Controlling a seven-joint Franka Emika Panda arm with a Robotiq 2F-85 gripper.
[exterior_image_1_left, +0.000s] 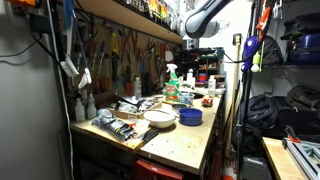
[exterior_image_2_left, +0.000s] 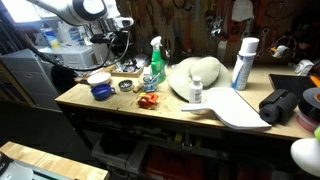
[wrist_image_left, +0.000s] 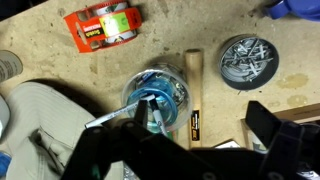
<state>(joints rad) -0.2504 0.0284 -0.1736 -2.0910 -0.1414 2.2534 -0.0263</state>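
In the wrist view my gripper (wrist_image_left: 200, 135) is open, its dark fingers spread wide above the wooden bench. Below and between them stands a clear cup (wrist_image_left: 158, 98) with blue contents and a marker in it. A wooden handle with a black label (wrist_image_left: 193, 100) lies right of the cup. An orange tape dispenser (wrist_image_left: 103, 27) and a round tin of screws (wrist_image_left: 247, 60) lie farther out. The gripper holds nothing. In both exterior views the gripper (exterior_image_1_left: 195, 55) (exterior_image_2_left: 118, 45) hangs over the back of the bench.
The bench holds a green spray bottle (exterior_image_2_left: 155, 65), a white spray can (exterior_image_2_left: 243, 62), a blue bowl (exterior_image_2_left: 101, 92), a white bowl (exterior_image_1_left: 158, 117) and a pale hat (exterior_image_2_left: 195, 75). Tools hang on the back wall (exterior_image_1_left: 120, 55). A shelf (exterior_image_1_left: 130, 12) runs overhead.
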